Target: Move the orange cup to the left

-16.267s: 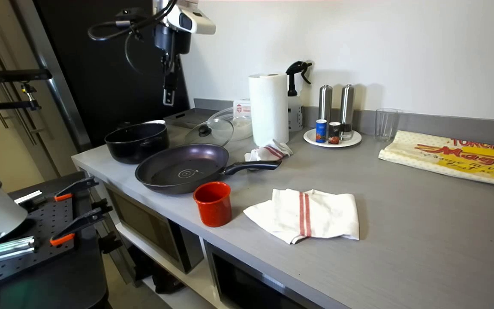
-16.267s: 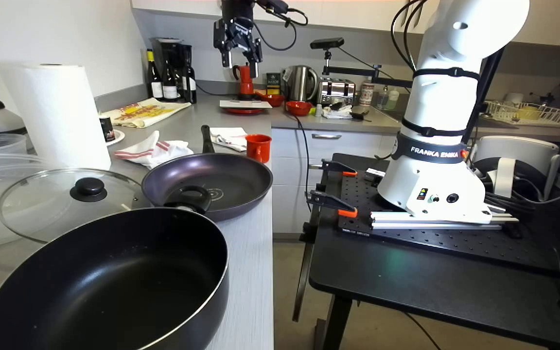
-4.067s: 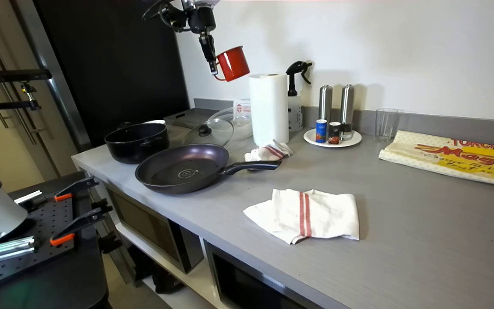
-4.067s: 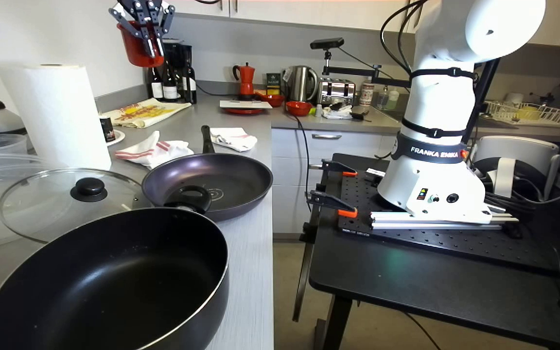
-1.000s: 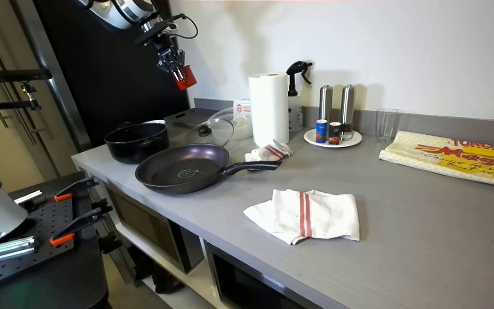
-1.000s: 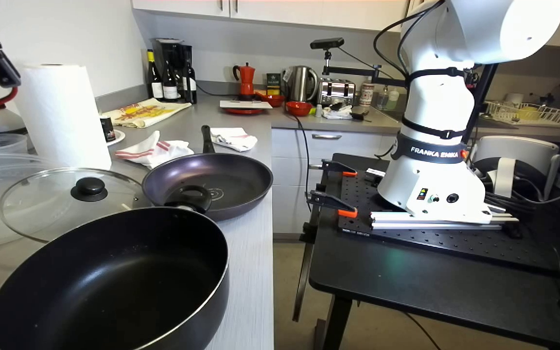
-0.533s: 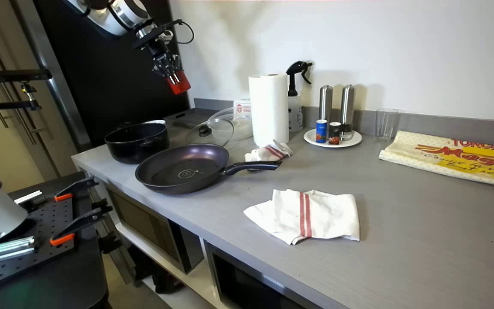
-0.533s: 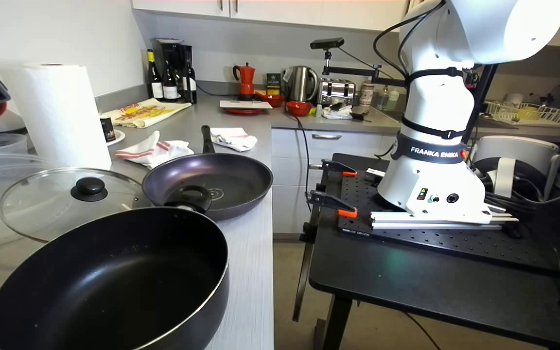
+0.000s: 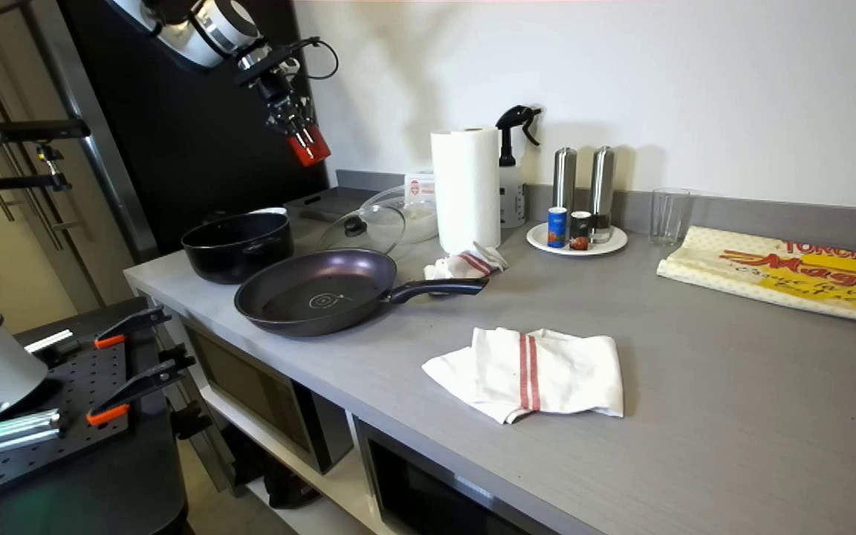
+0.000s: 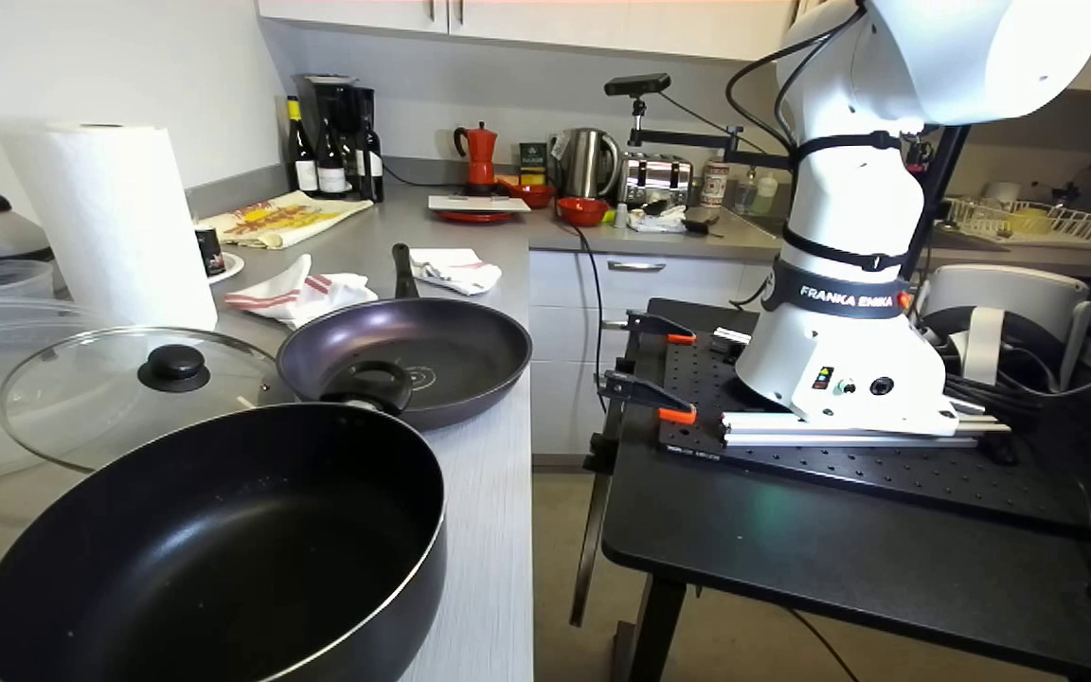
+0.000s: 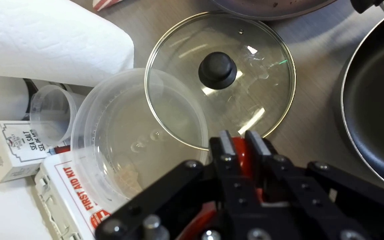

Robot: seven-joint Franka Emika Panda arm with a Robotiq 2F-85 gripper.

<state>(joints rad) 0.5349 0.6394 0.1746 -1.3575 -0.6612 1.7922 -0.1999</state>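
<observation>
Above the counter (image 9: 695,371) | fingers (image 11: 227,143) pinch orange cup (image 9: 310,146) by handle (image 11: 242,151) | well apart from pot rim (image 11: 343,105)

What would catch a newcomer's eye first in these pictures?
Probably the glossy red-orange cup, tilted in mid-air left of the tall white paper-towel roll in an exterior view, and pinched by the black two-fingered gripper at the bottom of the wrist view. Next, perhaps, the big round black pot filling the lower left of an exterior view, with the thick white robot arm rising farther right there.
</observation>
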